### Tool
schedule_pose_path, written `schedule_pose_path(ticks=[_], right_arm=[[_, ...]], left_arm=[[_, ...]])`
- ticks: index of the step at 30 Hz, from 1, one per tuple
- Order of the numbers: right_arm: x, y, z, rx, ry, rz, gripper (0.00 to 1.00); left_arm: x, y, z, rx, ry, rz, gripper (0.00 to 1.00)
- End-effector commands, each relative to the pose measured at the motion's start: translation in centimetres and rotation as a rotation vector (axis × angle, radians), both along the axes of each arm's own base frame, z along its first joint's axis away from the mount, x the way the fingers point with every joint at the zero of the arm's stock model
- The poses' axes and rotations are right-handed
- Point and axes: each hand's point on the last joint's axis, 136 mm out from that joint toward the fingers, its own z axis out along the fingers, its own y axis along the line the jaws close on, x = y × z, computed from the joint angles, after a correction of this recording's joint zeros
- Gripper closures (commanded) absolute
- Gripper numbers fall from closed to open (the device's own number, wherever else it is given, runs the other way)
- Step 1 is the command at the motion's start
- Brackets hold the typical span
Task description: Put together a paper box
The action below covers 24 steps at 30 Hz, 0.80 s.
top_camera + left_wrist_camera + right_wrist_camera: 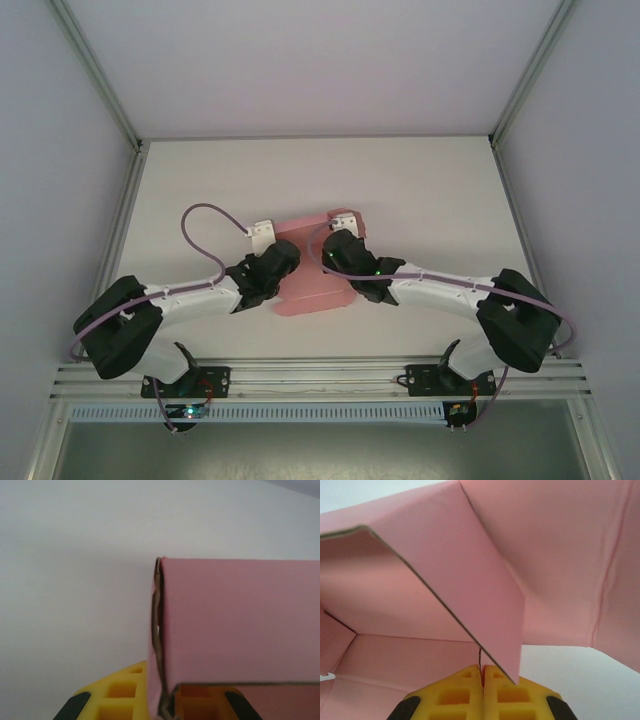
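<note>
The pink paper box (312, 283) lies partly folded at the table's middle, between both arms. From the left, my left gripper (283, 262) reaches its side. In the left wrist view a raised pink wall (240, 620) stands up, its doubled edge running down between the yellow fingers (120, 690), and the left gripper (162, 687) is shut on it. My right gripper (338, 248) comes in from the right. Its yellow fingers (455, 695) press together on a thin cardboard edge, so the right gripper (481, 672) is shut on a panel of the paper box (470, 570), whose flaps fold over it.
The white table (420, 200) is bordered by metal frame rails (125, 230) on the left and right. A purple cable (200, 225) loops over the left arm. An aluminium rail (320, 375) runs along the near edge by the arm bases.
</note>
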Motion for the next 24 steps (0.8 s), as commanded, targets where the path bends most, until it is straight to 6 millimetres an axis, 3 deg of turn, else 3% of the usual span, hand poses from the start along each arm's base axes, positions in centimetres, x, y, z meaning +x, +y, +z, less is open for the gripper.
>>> schedule_pose_path(ticks=[1, 4, 11, 14, 23, 24], right_arm=[[-0.4, 4.8, 2.7, 0.169, -0.037, 0.101, 0.93], [-0.4, 5.2, 2.9, 0.165, -0.034, 0.113, 0.91], [-1.9, 3.1, 3.3, 0.116, -0.055, 0.141, 0.81], [-2.9, 1.8, 4.7, 0.108, -0.087, 0.171, 0.66], [-5.6, -3.6, 9.9, 0.134, -0.195, 0.252, 0.02], [-5.6, -4.4, 10.3, 0.135, -0.207, 0.258, 0.02]], left_arm=[[0.4, -3.5, 2.2, -0.146, -0.036, -0.043, 1.00], [0.3, -3.6, 2.2, -0.149, -0.033, -0.045, 1.00], [0.0, -2.6, 2.3, -0.133, -0.041, -0.024, 1.00], [-0.2, -2.4, 2.0, -0.119, -0.035, -0.030, 1.00], [-0.7, -2.7, 1.2, -0.111, -0.016, -0.072, 1.00], [-0.8, -2.8, 1.3, -0.113, -0.018, -0.076, 1.00]])
